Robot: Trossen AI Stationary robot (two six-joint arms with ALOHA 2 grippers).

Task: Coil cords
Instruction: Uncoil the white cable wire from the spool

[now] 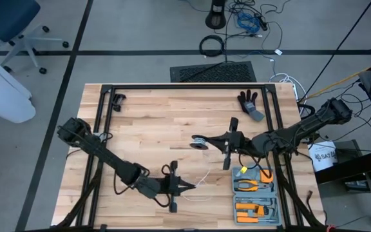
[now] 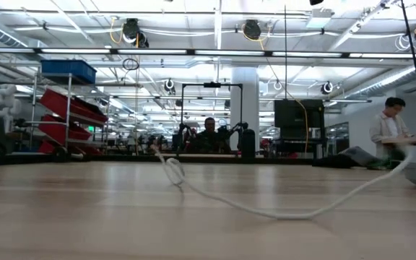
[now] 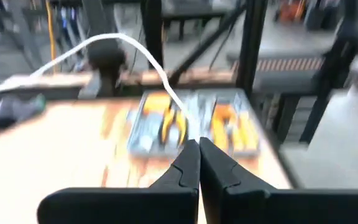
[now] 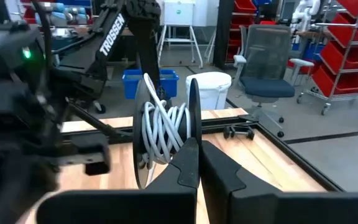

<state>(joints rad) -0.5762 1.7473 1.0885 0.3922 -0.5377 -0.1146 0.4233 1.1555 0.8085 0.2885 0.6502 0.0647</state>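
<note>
The left tool (image 3: 199, 148) is pinching the white cord (image 3: 143, 53) near the bench's (image 1: 147, 122) front; the right tool (image 4: 197, 149) is clamping the reel (image 4: 166, 130) mid-bench. Coiling well means keeping the cord taut, feeding turns evenly.

I see a pale wooden table (image 1: 153, 122) with a black frame running along its back edge and down both sides. On it, near the back right, lies a dark glove (image 1: 250, 103). At the front right corner sits a grey tool tray (image 1: 257, 196) holding orange-handled pliers. Near the back left corner there is a small black clamp-like piece (image 1: 118, 99). A thin white cord (image 2: 266, 209) lies on the boards toward the front middle, curving with a small loop in the low view. The black reel (image 1: 199, 140) near the centre is held up off the wood.
</note>
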